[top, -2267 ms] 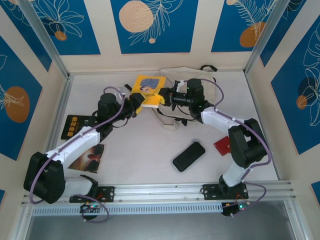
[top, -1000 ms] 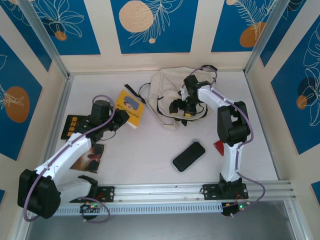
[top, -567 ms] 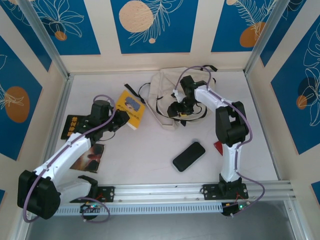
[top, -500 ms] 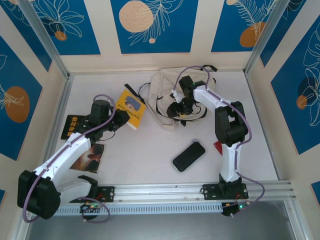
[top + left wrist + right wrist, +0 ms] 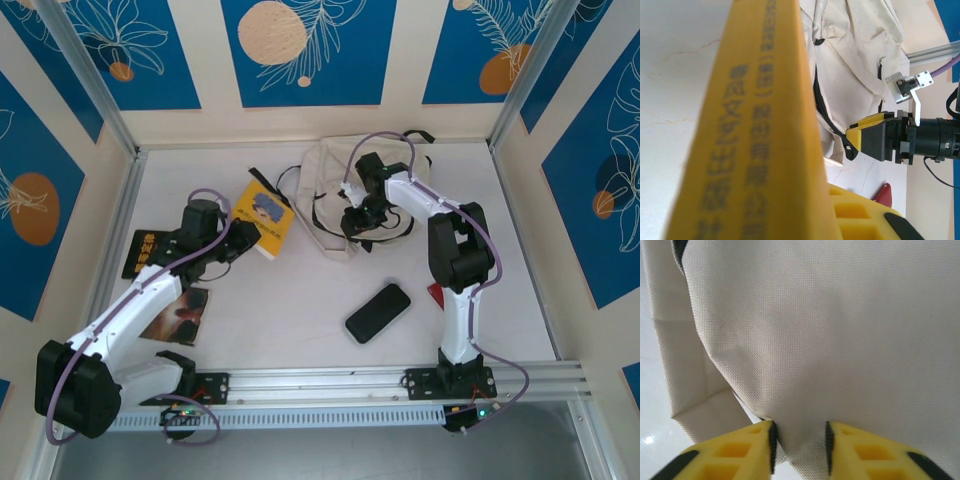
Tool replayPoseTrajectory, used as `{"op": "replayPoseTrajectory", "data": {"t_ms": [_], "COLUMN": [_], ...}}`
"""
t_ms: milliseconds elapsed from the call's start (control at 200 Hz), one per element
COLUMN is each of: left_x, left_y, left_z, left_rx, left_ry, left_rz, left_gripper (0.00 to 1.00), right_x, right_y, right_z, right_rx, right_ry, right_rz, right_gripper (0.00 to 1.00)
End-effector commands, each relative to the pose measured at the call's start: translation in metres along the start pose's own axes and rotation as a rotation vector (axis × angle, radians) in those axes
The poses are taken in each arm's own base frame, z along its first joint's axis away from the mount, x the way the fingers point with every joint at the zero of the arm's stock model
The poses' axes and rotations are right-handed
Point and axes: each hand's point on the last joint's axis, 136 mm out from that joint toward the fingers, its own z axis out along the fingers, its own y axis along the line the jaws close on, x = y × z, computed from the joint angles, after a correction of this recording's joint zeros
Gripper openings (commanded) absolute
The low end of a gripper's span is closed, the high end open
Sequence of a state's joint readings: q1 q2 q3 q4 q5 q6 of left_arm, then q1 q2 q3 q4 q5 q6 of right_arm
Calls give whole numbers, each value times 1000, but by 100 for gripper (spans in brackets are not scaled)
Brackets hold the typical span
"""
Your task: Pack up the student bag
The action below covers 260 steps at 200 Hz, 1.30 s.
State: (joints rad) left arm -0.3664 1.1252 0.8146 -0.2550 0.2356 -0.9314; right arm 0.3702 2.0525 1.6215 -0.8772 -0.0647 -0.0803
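The student bag (image 5: 340, 175), cream fabric with black straps, lies crumpled at the back middle of the table. My right gripper (image 5: 358, 222) sits at its near edge; in the right wrist view a fold of the bag's cloth (image 5: 805, 340) lies between the two yellow fingers (image 5: 740, 450). To the bag's left, my left gripper (image 5: 236, 240) is shut on a yellow book (image 5: 262, 213) and holds it tilted. That book's spine (image 5: 750, 130) takes up most of the left wrist view, with one finger (image 5: 860, 220) beside it and the bag (image 5: 855, 60) beyond.
A black phone (image 5: 378, 312) lies in front of the bag. A red flat item (image 5: 438, 293) sits by the right arm's base link. A black book (image 5: 150, 252) and a dark picture book (image 5: 178, 312) lie at the left. Walls enclose the table on three sides.
The yellow book has come off the bag, leftward and nearer, in my left gripper. My right gripper left the book, reached the bag's near edge and is closing on its cloth.
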Motion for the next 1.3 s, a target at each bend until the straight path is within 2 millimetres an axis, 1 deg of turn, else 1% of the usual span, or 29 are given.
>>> {"op": "replayPoseTrajectory", "data": {"t_ms": [0,90,205,300,530,665,705,880,995,1150,1200,1295], "left_x": [-22,-21,-21,-19,-16,-8,-5,8,17,26,28,34], "left_y": [-36,-36,-39,-44,-52,-48,-50,-58,-63,-73,-73,-67], "left_z": [-16,-16,-17,-18,-25,-30,-32,-35,-29,-14,-7,7], "left_rx": [107,109,126,150,208,185,199,262,308,379,375,334], "left_ry": [-68,-65,-60,-53,-58,-22,-10,60,116,175,190,215], "left_rz": [66,66,72,82,108,115,115,97,64,29,18,-6], "left_gripper": [0,0,0,0,0,0,0,0,0,0,0,0], "right_x": [-4,-8,-18,-29,-59,-78,-82,-106,-117,-125,-125,-127], "right_y": [-6,-7,-2,6,41,57,61,82,94,103,106,109], "right_z": [0,-4,-15,-28,-61,-75,-77,-95,-106,-114,-116,-122], "right_rx": [39,46,37,6,-161,-252,-274,-383,-434,-456,-465,-478], "right_ry": [-10,-30,-87,-146,-269,-278,-276,-302,-311,-318,-319,-325], "right_rz": [-4,1,10,33,141,270,296,334,342,335,333,331], "right_gripper": [24,14,0,0,0,0,0,0,0,0,0,0]}}
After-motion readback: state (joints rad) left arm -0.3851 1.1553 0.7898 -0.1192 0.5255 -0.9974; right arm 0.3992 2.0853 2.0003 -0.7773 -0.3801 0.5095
